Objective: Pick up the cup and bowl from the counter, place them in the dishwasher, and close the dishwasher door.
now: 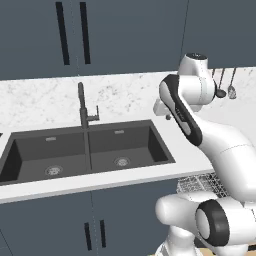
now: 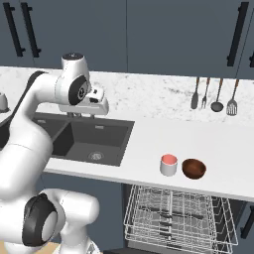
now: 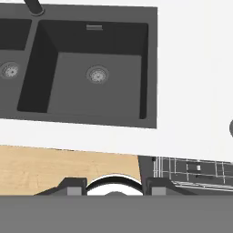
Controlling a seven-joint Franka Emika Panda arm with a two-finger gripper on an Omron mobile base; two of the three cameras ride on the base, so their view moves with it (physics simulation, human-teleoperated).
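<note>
Cup and bowl right of the sink

On the counter, the cup sits just left of the bowl, perhaps not touching; the dishwasher rack lies below them.

Gripper hangs high over the right edge of the sink, well above the counter. Open counter runs from the sink edge across to the cup and bowl, bare white surface in between. Cup and bowl sit just beside each other near the front edge, with a narrow gap between them. Their outer sides and tops have open room. Utensils hang on the backsplash well behind them, out of the way. Faucet stands behind the sink divider, left of the hand. Dishwasher rack is pulled out directly below the cup and bowl, top open.
</note>
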